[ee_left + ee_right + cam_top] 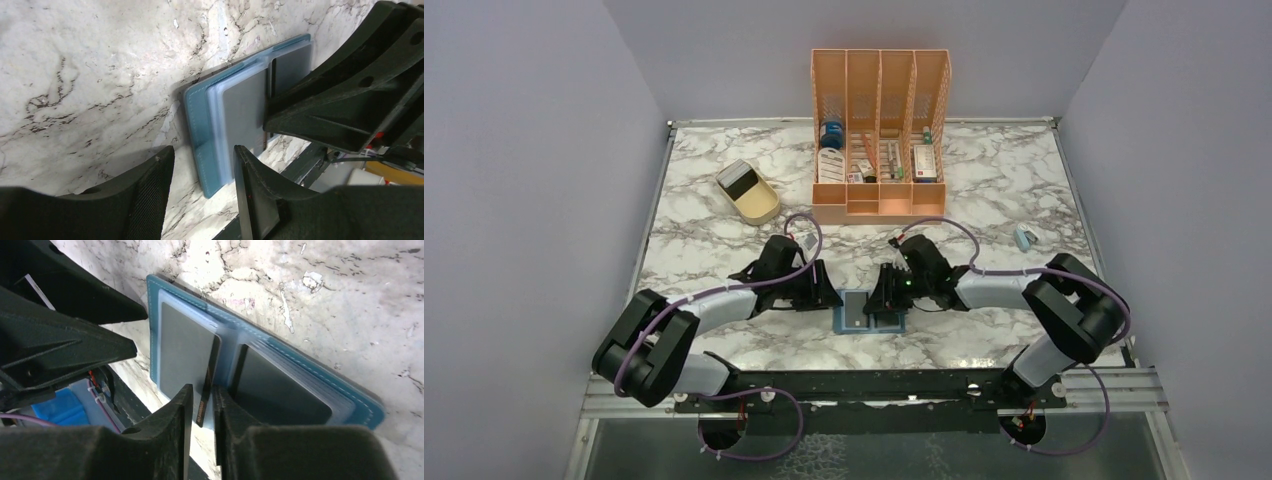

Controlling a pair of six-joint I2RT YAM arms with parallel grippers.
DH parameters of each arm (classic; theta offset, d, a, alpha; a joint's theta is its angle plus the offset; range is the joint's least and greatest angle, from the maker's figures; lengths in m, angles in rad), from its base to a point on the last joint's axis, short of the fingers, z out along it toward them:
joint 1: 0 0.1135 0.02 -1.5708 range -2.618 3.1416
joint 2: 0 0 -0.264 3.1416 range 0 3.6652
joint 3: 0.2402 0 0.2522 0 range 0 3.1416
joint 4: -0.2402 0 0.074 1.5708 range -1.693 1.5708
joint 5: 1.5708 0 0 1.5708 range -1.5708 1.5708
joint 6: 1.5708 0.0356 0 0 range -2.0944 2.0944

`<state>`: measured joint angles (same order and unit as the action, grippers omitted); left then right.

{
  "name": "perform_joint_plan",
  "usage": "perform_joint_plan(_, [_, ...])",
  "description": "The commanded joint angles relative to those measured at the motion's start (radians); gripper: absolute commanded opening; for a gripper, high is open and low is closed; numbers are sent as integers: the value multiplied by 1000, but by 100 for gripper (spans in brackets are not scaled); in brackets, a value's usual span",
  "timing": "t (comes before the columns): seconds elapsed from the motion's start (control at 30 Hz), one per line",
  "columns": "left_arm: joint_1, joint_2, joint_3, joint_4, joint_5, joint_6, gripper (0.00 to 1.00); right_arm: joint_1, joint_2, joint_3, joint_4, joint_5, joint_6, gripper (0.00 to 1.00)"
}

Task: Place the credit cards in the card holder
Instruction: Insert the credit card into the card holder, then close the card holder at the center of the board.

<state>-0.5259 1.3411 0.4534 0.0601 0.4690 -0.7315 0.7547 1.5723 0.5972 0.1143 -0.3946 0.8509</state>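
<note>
The card holder [852, 312] lies opened flat at the middle of the bench's [714, 250] near edge, and I judge myself partway into loading it. My right gripper [202, 396] is slightly open and empty at the edge of one dark card [210, 367], lying flat in the holder, over the fold between the two halves. As I read it, this card is already mostly in the left pocket. My left gripper [204, 167] sits low at the holder's left edge with its fingers spread and the blue rim showing between them; whether a finger actually presses on the holder I cannot tell. Both halves show grey faces, which may be seated cards or only the pocket fronts, so I count none as done. Toward the far left corner a beige tray [759, 205] holds something dark and flat that may be more cards, though it is too small to say. Room is tight here: my two grippers are close together over the holder, and the bench's near edge is just beside it. I therefore judge that any slide should run sideways along the pocket, not toward me. The orange organiser [880, 130] at the far edge is well apart, so lifting away toward that side looks unhindered.
</note>
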Motion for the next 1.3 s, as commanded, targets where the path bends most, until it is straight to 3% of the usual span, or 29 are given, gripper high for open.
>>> perform_joint_plan(0.0, [-7,-4,-33,78,5,-54,50,19,28,16,63,-35,-14,17])
perform_joint_plan(0.17, [-7,-16,-46,94,-2,-89,50,21,23,28,79,-50,16,14])
perform_joint_plan(0.23, [-6,-25,-54,109,4,-110,50,21,21,57,41,-77,-30,23])
perform_joint_plan(0.3, [-7,-35,-54,111,2,-131,50,21,12,142,-131,-48,-138,34])
perform_joint_plan(0.43, [-7,-53,-49,102,4,-143,52,21,-68,226,-416,117,-264,43])
perform_joint_plan(0.6, [-6,-60,-61,88,-25,-132,53,23,-140,222,-543,211,-238,52])
perform_joint_plan(0.8, [-6,-85,-91,124,-61,-168,53,25,-191,212,-629,330,-187,55])
perform_joint_plan(1.27, [-6,-72,-132,215,-48,-231,53,42,-115,227,-625,325,-231,58])
